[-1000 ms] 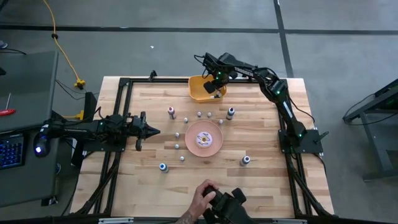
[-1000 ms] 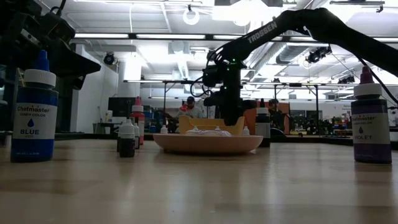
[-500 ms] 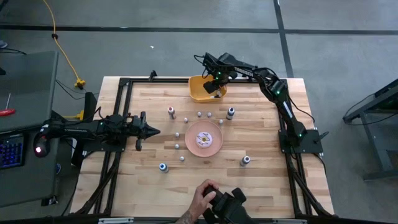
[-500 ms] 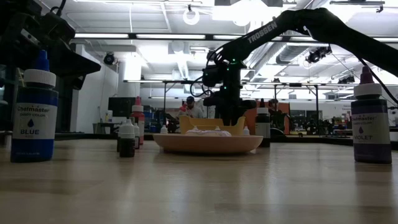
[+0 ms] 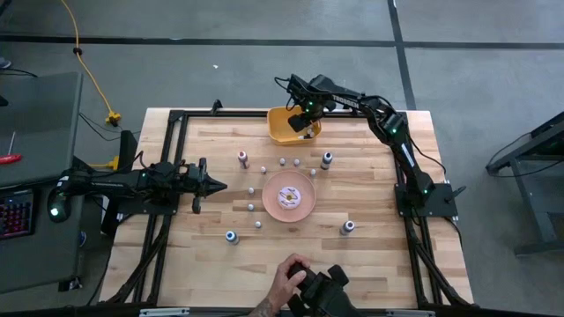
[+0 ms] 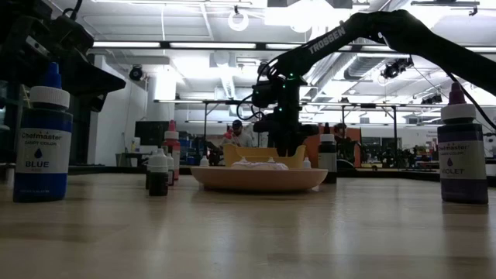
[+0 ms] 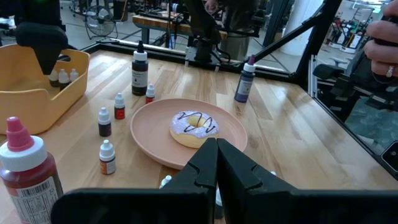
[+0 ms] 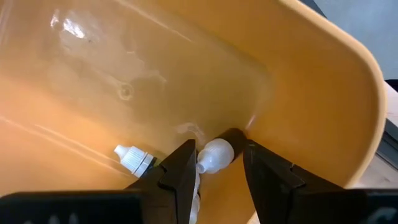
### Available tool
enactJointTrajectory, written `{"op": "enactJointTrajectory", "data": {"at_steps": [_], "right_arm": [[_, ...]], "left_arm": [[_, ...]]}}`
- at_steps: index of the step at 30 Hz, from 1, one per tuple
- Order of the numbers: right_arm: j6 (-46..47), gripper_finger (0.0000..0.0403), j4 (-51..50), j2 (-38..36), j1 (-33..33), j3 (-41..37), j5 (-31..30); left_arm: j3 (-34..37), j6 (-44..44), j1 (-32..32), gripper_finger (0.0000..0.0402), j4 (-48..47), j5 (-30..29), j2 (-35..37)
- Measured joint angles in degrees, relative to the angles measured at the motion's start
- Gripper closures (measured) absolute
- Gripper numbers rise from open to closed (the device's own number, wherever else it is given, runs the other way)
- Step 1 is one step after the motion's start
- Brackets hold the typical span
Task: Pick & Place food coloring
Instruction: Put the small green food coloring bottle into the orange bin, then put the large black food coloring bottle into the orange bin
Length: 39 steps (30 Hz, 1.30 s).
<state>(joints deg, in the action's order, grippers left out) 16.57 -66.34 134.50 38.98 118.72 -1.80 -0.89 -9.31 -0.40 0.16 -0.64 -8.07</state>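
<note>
A tiny white-capped food-coloring bottle lies in the orange plastic bin, between the right gripper's parted fingers, ungripped.

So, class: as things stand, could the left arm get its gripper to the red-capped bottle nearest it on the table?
Probably yes. The left gripper waits shut at the table's left, and the red-capped bottle stands just ahead with bare wood between; the right gripper is over the orange bin.

Red-capped bottle cut by edge; small bottle half hidden.
</note>
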Motion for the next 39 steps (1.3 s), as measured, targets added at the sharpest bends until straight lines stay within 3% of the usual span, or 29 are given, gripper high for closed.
{"op": "enactJointTrajectory", "data": {"at_steps": [31,39], "right_arm": [[-0.1,0.0279,-2.9,-1.9,0.0,0.1,-5.5],[-0.1,0.0279,-2.5,-5.9,0.0,0.1,-8.4]], "left_arm": [[0.0,0.0,0.0,0.0401,0.0,0.0,0.0],[0.0,0.0,0.0,0.0401,0.0,0.0,0.0]]}}
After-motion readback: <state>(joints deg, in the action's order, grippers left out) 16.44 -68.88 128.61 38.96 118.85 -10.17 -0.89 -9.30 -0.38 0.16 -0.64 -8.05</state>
